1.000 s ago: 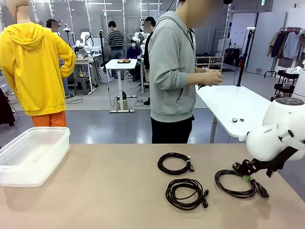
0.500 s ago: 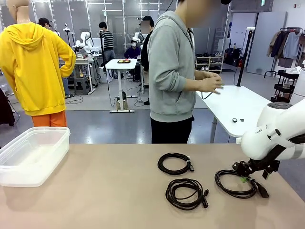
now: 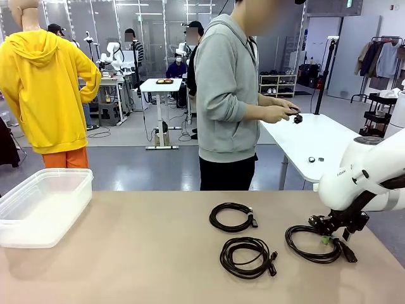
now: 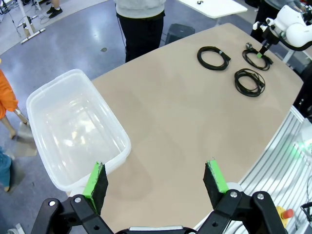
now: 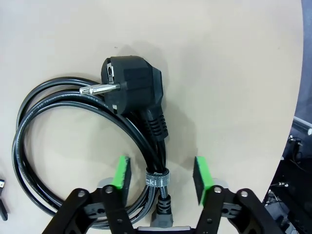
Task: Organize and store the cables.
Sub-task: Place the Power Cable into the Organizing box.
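Right gripper (image 3: pixel 333 235) is down at the table's (image 3: pixel 139 253) 4 o'clock corner, right over the right-hand cable (image 3: pixel 313 244); from its wrist the green pads (image 5: pixel 122 173) stand partly open on either side of the strapped bundle (image 5: pixel 155 179), a gap each side, nothing pinched yet. The plug (image 5: pixel 134 83) lies at 12 o'clock from the pads, one pin showing. Out at 9 o'clock from this coil sit two more: the far cable (image 3: pixel 232 217) and, nearer the robot, the near cable (image 3: pixel 247 256), all three apart. Left gripper (image 4: pixel 156 168) hangs high, jaws wide, holding nothing, with the clear tub (image 4: pixel 109 117) below at its 10 o'clock. Tub (image 3: pixel 47 174) sits at the table's 9 o'clock edge. A person's hands (image 3: pixel 281 113) are busy at 12 o'clock
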{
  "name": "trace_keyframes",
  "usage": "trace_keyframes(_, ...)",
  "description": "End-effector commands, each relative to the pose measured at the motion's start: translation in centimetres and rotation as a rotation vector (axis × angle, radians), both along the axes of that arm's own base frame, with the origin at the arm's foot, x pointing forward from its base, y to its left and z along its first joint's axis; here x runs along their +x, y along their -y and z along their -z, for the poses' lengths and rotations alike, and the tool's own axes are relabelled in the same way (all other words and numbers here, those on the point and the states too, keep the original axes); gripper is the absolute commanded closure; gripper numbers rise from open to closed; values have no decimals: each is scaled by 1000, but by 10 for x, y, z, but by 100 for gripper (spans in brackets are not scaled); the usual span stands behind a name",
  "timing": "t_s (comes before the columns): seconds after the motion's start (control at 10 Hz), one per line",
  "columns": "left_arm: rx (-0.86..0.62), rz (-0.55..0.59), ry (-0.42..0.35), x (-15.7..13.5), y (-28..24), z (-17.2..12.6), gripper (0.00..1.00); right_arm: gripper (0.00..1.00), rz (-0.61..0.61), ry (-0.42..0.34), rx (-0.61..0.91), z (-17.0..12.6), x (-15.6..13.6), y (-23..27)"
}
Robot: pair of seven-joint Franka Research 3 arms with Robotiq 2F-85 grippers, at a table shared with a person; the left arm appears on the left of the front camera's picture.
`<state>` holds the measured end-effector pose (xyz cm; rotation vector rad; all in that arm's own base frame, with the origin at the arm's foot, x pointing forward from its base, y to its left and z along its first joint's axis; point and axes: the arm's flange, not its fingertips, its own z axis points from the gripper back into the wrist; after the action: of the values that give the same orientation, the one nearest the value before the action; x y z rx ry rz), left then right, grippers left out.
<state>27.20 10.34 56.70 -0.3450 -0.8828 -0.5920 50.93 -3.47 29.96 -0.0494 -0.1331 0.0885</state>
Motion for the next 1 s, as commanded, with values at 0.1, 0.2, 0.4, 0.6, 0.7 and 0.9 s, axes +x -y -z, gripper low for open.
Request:
trace_keyframes(0.1,1,11,2,1,1,0,0,100,21,-18,19,-2,6,2)
trace_keyframes(0.2,1,11,2,1,1,0,0,95,41,-25,30,-8,4,1)
trace_keyframes(0.4,1,11,2,1,1,0,0,100,50,-32,40,-19,4,-4)
trace_keyframes(0.6,1,11,2,1,1,0,0,100,92,-42,62,-48,6,-5)
trace_keyframes(0.7,1,11,2,1,1,0,0,100,95,-59,64,-69,6,-2)
trace_keyframes(0.9,1,11,2,1,1,0,0,100,126,-44,82,-102,1,-8)
